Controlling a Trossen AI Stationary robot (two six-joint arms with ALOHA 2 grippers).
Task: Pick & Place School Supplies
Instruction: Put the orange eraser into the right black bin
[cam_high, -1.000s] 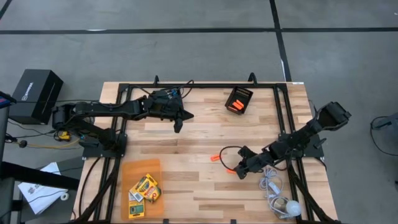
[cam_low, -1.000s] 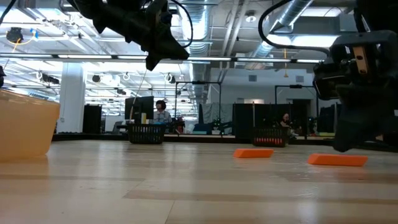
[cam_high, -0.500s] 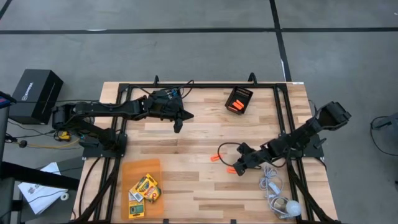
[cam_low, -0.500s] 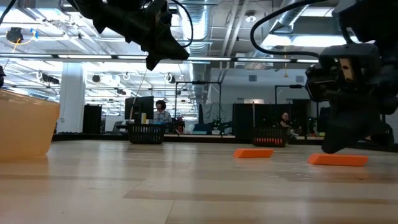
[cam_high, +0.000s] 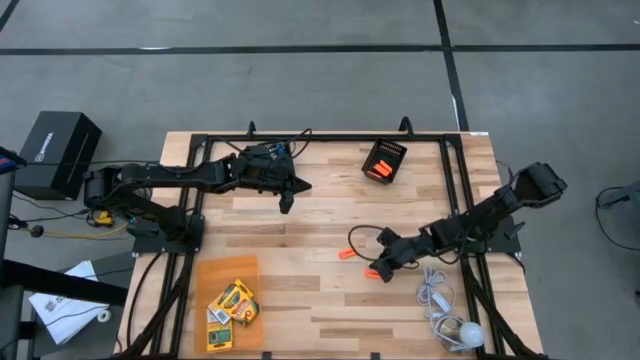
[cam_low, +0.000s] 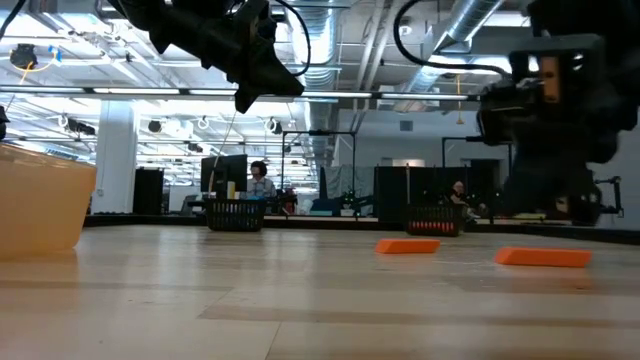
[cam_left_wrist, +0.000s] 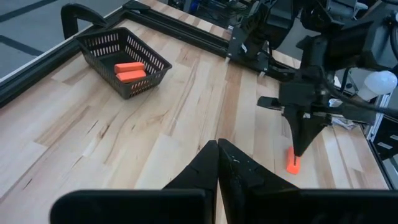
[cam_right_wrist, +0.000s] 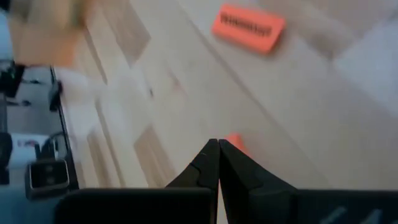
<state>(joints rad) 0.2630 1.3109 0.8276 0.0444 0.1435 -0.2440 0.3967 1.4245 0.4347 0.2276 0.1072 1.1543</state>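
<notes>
Right gripper (cam_high: 381, 270): clenched, empty, above the eraser (cam_high: 372, 275).
Advice: we open first, then straddle it squarely.

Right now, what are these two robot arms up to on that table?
They are sorting school supplies. The right end effector, fingers shut, hangs just over one of two loose orange pieces in mid-table; the other orange piece lies close by. Neither is gripped yet. Two more pieces already sit in the black mesh bin at the table's far edge. The left end effector, also shut and empty, waits above the table's far left. The crayon boxes lie in an orange tray at the near left.
</notes>
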